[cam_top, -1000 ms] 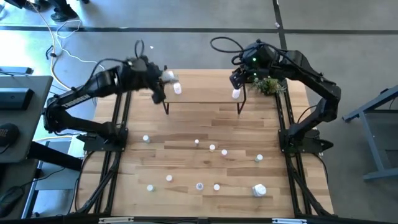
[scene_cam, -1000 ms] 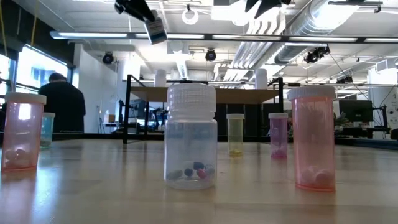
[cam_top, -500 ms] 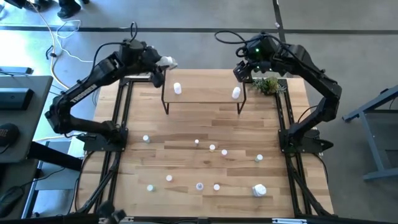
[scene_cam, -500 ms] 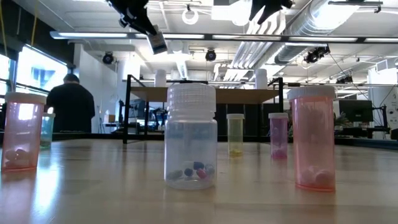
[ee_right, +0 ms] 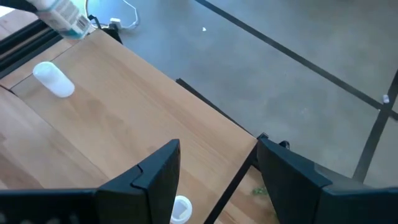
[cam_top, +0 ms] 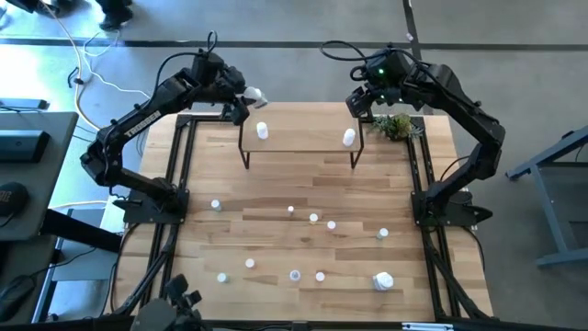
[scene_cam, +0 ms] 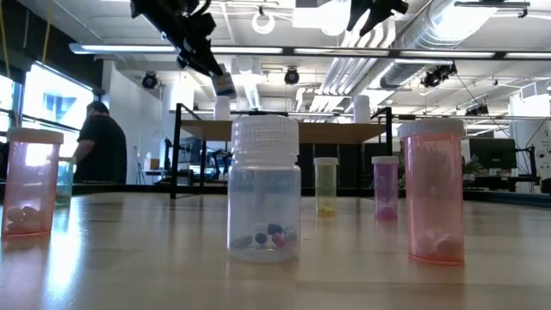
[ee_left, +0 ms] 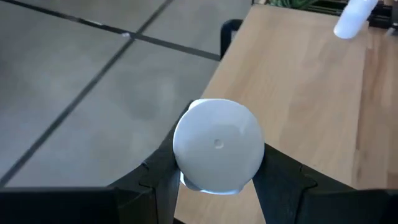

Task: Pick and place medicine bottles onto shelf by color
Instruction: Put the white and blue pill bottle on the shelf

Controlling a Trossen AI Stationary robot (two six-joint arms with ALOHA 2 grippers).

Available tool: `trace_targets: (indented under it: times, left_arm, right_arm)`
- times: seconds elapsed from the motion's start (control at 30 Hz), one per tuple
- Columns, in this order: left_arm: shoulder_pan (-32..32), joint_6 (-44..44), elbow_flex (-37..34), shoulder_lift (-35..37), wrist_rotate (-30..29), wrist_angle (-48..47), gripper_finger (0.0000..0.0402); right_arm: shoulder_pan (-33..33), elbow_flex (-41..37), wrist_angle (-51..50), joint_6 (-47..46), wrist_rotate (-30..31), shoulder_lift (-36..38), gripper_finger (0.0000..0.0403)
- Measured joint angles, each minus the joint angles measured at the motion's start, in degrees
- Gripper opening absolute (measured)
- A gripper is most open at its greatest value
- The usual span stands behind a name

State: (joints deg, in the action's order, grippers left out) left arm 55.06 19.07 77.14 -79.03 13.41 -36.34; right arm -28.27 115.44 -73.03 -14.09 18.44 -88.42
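Over the shelf's [cam_top: 299,140] left end, at the far edge of the table [cam_top: 276,193], the left gripper [cam_top: 241,103] hangs in the air with its jaws closed on a white-capped bottle [ee_left: 218,145]; the left wrist view shows the cap filling the gap between the two fingers. Two white-capped bottles already stand on the shelf, one [cam_top: 262,131] near its left end and one [cam_top: 348,138] near its right end. The right gripper [cam_top: 365,103] hovers above the shelf's right end with its jaws spread and nothing between them. The step in hand appears to be the placing of the held bottle. The next move likely calls for lowering it onto bare board beside the left standing bottle, clear of the shelf's far edge, which lies close below. About ten more bottles [cam_top: 313,219] sit scattered across the table's middle and near edge, well apart from each other, leaving open room. A small green plant [cam_top: 397,126] sits at the table's far right corner.
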Motion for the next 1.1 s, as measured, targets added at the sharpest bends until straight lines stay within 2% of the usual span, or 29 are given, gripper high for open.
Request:
trace_targets:
  times: [0.1,0.57,0.8,1.1]
  left_arm:
    - [0.07,0.01,0.00,-0.81,1.57,-0.81,0.0159]
    - [0.00,4.59,0.00,-2.31,1.58,-4.47,0.0159]
    - [-0.06,4.11,0.00,-5.68,-2.13,-4.31,0.0159]
    - [-0.08,4.15,0.00,-7.90,-2.29,-4.00,0.0159]
  right_arm:
    - [0.00,0.00,-0.02,0.02,0.00,0.00,0.0206]
    - [0.02,0.00,-2.11,0.38,0.00,-0.02,0.0206]
    - [0.07,0.00,-3.38,0.02,0.00,-0.02,0.0206]
    - [0.09,0.00,-3.97,-0.42,0.00,-0.02,0.0206]
